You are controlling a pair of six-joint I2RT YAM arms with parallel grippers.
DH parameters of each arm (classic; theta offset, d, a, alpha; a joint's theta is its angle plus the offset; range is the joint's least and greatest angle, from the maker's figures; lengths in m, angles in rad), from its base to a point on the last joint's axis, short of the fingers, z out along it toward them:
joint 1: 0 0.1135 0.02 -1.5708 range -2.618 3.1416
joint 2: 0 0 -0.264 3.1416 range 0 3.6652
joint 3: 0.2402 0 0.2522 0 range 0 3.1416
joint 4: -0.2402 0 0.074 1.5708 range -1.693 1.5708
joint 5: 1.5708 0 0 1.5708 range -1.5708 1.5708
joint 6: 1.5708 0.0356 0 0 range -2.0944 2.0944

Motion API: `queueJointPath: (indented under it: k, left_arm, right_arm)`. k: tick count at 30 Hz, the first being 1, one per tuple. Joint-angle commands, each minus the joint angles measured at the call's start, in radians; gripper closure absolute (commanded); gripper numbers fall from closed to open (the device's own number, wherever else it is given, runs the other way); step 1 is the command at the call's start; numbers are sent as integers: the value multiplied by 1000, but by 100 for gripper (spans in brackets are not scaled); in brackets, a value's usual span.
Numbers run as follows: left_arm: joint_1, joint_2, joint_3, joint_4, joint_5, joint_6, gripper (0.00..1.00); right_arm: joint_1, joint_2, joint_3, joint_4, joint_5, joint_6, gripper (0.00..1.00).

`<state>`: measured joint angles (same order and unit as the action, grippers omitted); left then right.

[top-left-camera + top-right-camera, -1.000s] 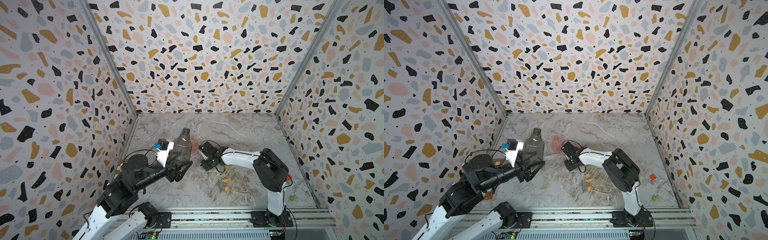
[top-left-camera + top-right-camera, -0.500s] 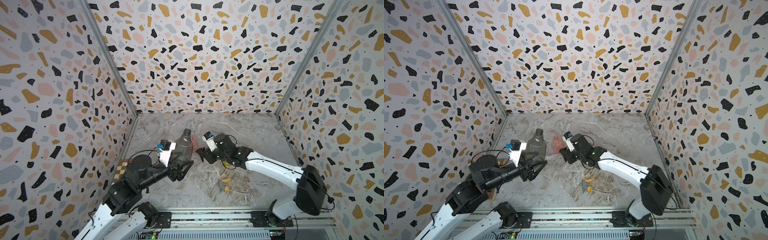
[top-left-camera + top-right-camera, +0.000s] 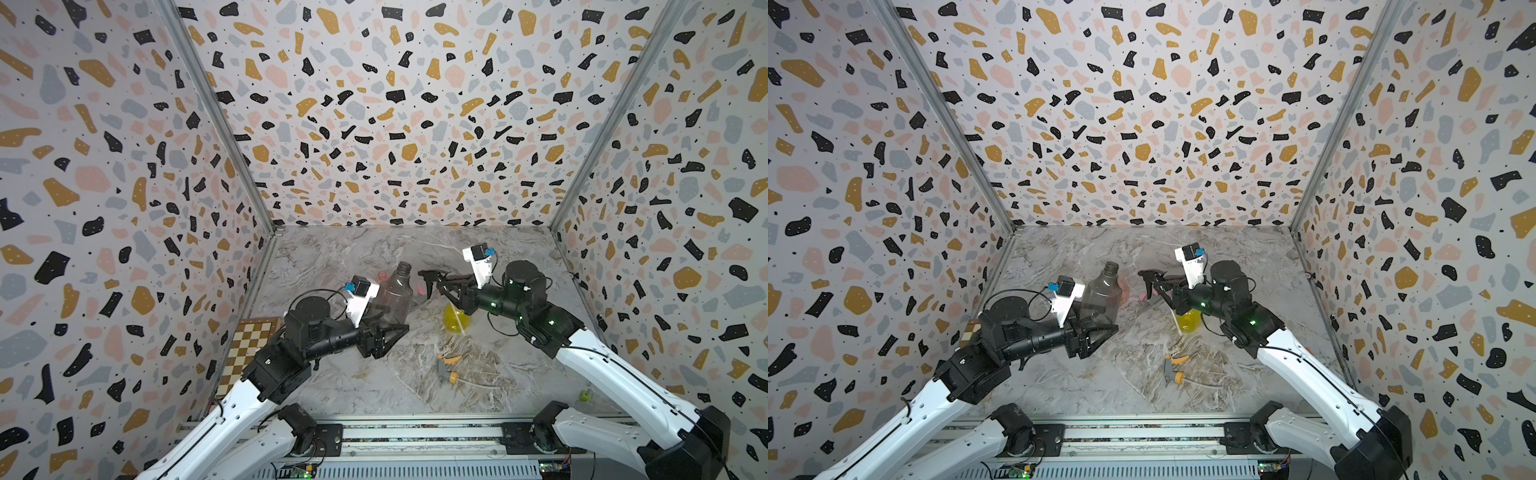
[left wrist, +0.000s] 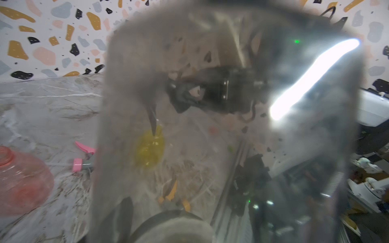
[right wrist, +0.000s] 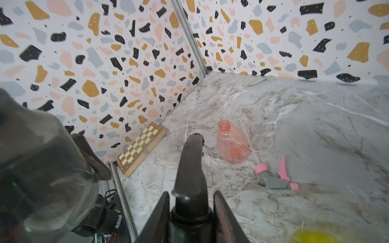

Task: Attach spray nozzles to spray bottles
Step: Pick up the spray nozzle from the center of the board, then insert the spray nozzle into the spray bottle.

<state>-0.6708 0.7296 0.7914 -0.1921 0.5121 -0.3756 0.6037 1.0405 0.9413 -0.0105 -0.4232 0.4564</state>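
Bench note, standing at the rail.

- The smoky dark-grey conical plastic bottle (image 3: 392, 297) is near upright with its neck uncapped. The left gripper (image 3: 386, 326) is clamped low on its body, jaws closed against the plastic. Its base is held clear of the grey marbled tabletop (image 3: 519, 365).
- The all-black plastic trigger spray nozzle (image 3: 430, 276) is held in the air level with that neck, close to it but apart, nose toward the bottle. The right gripper (image 5: 192, 210) is closed on its collar, one finger on each side.
- The round translucent yellow plastic bottle (image 3: 455, 318) sits on the tabletop directly under the right gripper.
- The translucent pink plastic bottle (image 5: 231, 145) stands upright farther back. The pink-and-grey trigger spray nozzle (image 5: 273, 178) lies just beside it, not touching.
- The grey trigger spray nozzle with yellow-orange collar (image 3: 446, 370) lies alone nearer the front rail, its thin tube trailing right.
- A folded wooden checkerboard box (image 3: 249, 349) lies flat by the left wall.
- A small green object (image 3: 585, 395) sits at front right, too small to identify.
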Motion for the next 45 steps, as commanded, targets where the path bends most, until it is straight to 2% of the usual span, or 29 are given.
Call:
queueJointPath:
  k: [1, 9, 19, 26, 37, 45]
  left_arm:
    - [-10, -5, -25, 183, 113, -5, 100]
    - [-45, 3, -95, 336, 119, 19, 100]
    - [-134, 112, -154, 469, 104, 111, 100]
    - [-187, 123, -172, 518, 94, 159, 100]
    - [-199, 138, -177, 538, 95, 162, 100]
    - [-204, 131, -182, 568, 125, 158, 100]
  right_arm:
    - [-31, -74, -2, 129, -90, 85, 69]
    - [-49, -141, 42, 312, -68, 136, 69]
    - [-52, -122, 83, 593, -116, 219, 69]
    - [-44, -71, 131, 773, -175, 305, 69]
    - [116, -6, 202, 827, -162, 264, 70]
    - [154, 19, 197, 837, -143, 252, 70]
